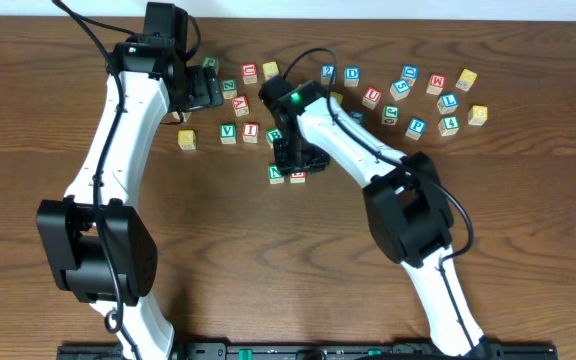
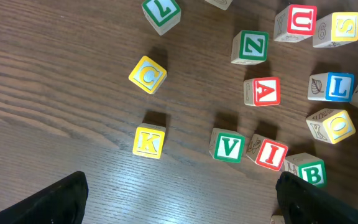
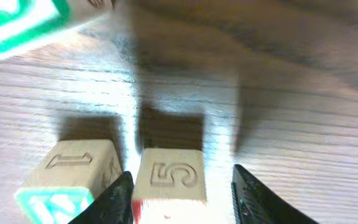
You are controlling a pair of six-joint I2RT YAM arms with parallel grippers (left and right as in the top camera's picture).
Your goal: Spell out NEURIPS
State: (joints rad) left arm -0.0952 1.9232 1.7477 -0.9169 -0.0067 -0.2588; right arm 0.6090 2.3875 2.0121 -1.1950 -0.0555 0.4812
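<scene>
right gripper [image 3: 180, 173]: jaws spread astride red-faced wooden cube [image 3: 169, 177], just beside green-faced wooden cube [image 3: 73, 171].
left gripper [image 2: 180, 176]: jaws spread wide above wood-grain table [image 2: 55, 124].

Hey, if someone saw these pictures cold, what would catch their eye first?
Probably the right arm's fingers straddling a wooden cube carved with a 5 at mid-table, with a 1-carved cube right beside it. Then the scatter of coloured letter cubes along the table's far side, with the left arm's fingers spread wide above the yellow K cube.

Yellow K cube [image 2: 148, 142] near green V cube [image 2: 229, 147] on wooden table [image 2: 55, 124]
</scene>
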